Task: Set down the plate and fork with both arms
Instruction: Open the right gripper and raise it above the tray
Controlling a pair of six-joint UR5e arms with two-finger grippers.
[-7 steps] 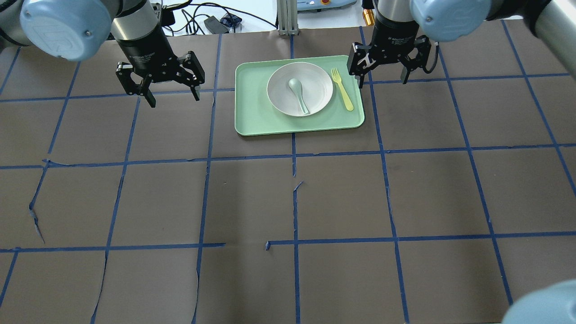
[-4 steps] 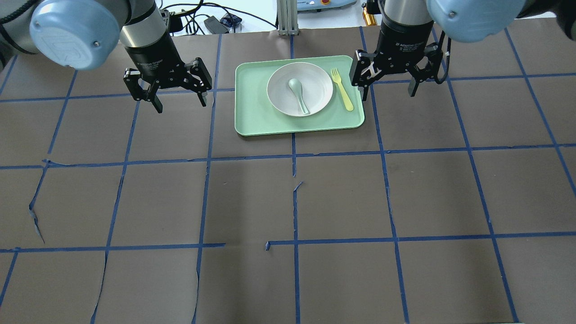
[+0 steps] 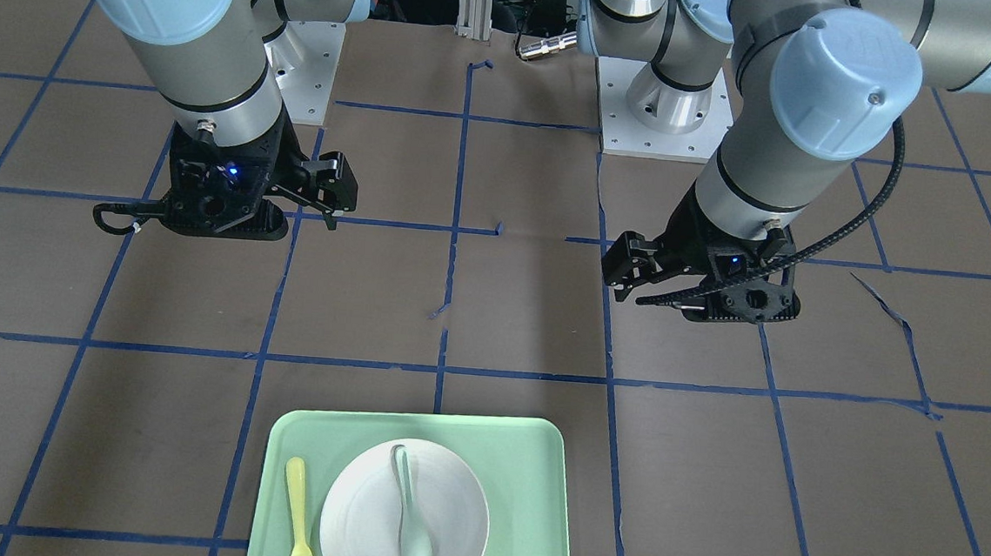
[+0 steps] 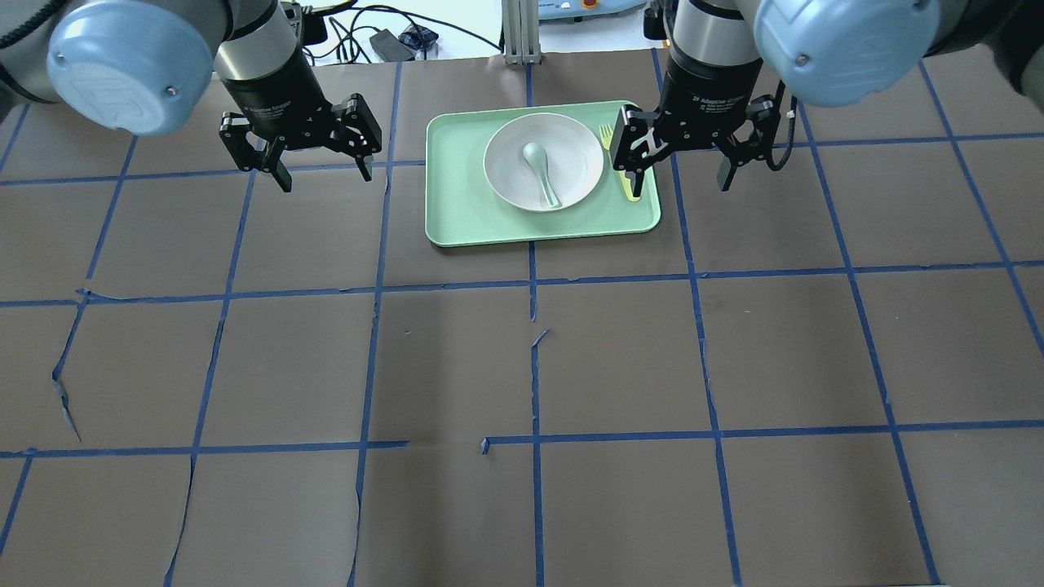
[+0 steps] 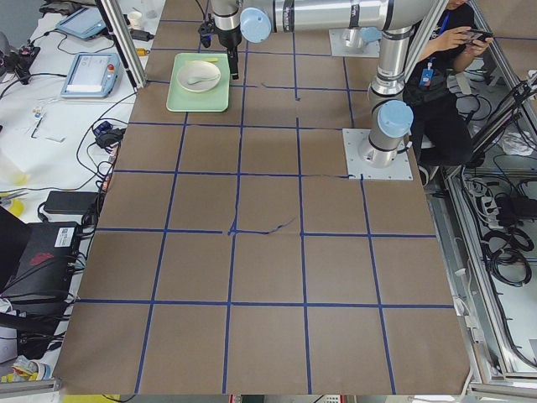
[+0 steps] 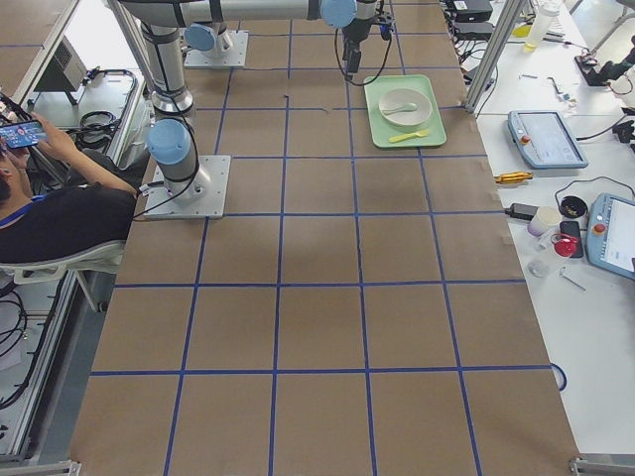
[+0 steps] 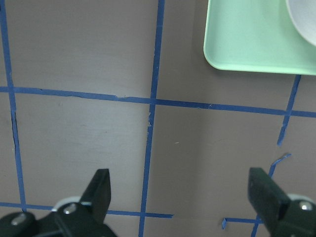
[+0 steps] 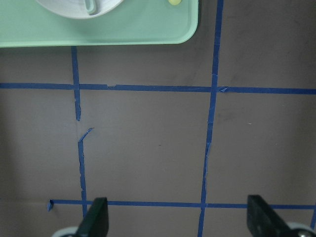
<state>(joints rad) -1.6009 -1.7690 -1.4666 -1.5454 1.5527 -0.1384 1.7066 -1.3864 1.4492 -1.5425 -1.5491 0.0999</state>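
The off-white plate (image 4: 510,163) sits in the mint-green tray (image 4: 457,216) at the table's far middle; it also shows in the front view (image 3: 361,521). The pale-yellow fork (image 4: 605,130) lies in the tray right of the plate, its middle hidden behind my right gripper's left finger; the front view shows the whole fork (image 3: 299,508). My right gripper (image 4: 680,187) is open and empty, above the tray's right edge. My left gripper (image 4: 326,178) is open and empty, left of the tray. In the wrist views the left gripper (image 7: 181,190) and right gripper (image 8: 177,215) hold nothing.
A pale grey-green spoon (image 4: 540,167) lies in the plate. The table has brown paper with blue tape lines. Cables and a metal post (image 4: 518,33) stand behind the far edge. The tray's corner (image 7: 247,44) shows in the left wrist view.
My right gripper has moved nearer and a little up. My left gripper has hardly moved. Plate, fork and spoon have not moved.
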